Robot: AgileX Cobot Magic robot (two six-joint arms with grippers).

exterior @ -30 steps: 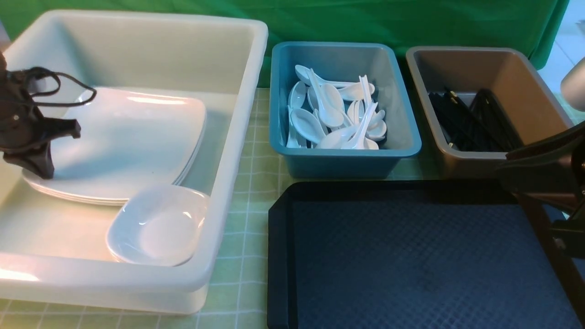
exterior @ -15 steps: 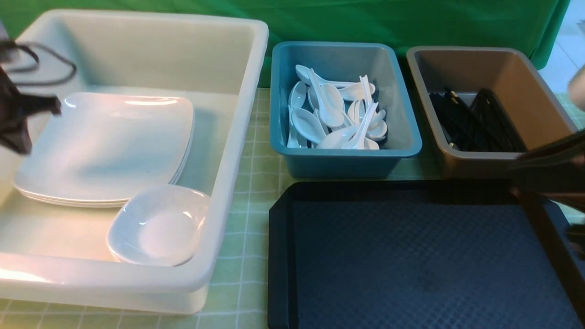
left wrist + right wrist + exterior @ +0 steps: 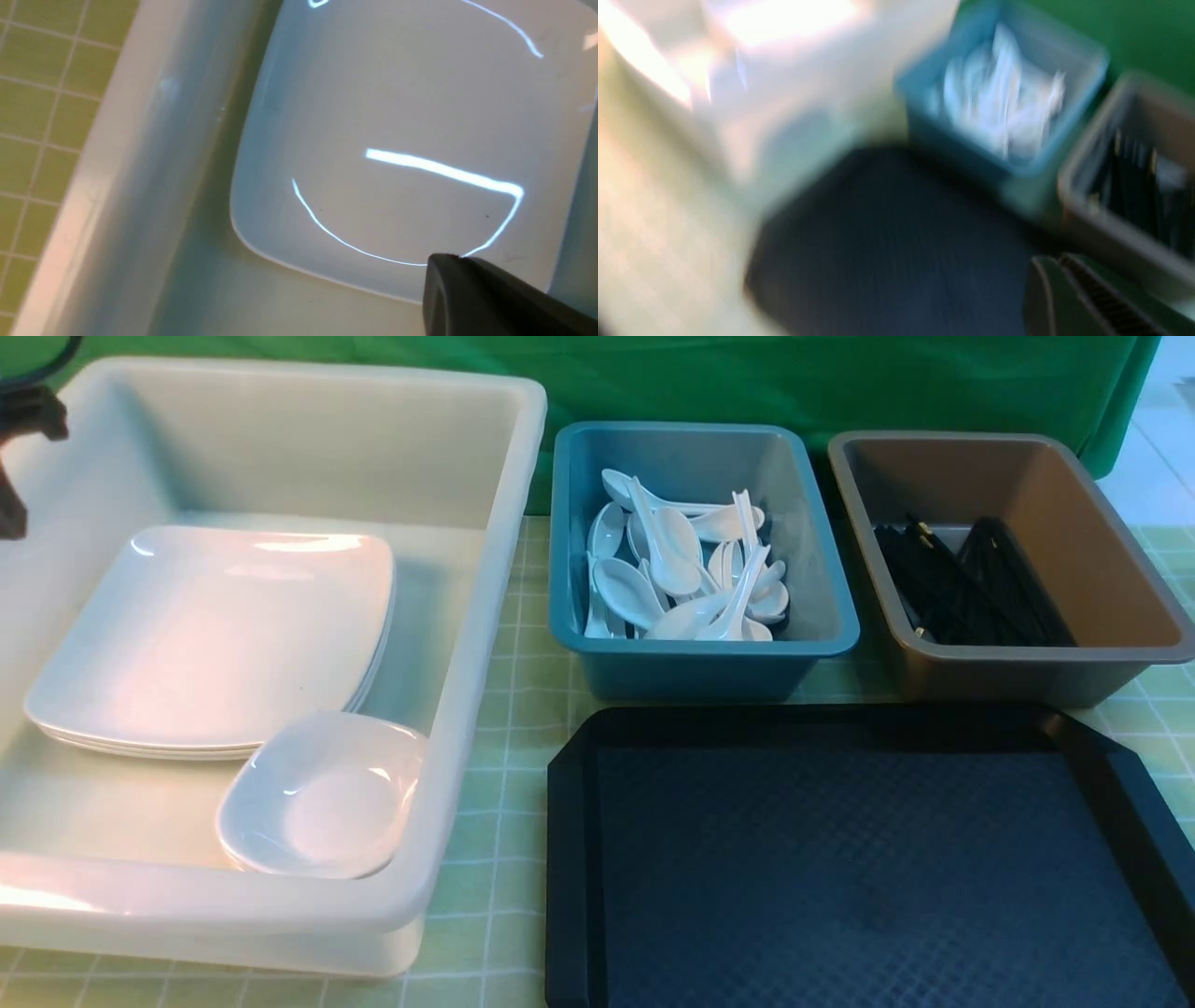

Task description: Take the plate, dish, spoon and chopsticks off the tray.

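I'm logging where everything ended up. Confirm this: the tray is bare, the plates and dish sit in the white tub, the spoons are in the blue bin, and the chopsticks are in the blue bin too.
One detail is wrong. The chopsticks lie in the grey-brown tub, not the blue bin, as the front view shows. The rest stands: bare tray, plates and dish in the white tub, spoons in the blue bin.

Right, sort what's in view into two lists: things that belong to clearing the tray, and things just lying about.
Part of the job:
- tray, bare
- plate, on the stack in the white tub
- small dish beside it
- spoons in the blue bin
- chopsticks in the grey-brown tub

Just lying about:
- green checked tablecloth
- green backdrop
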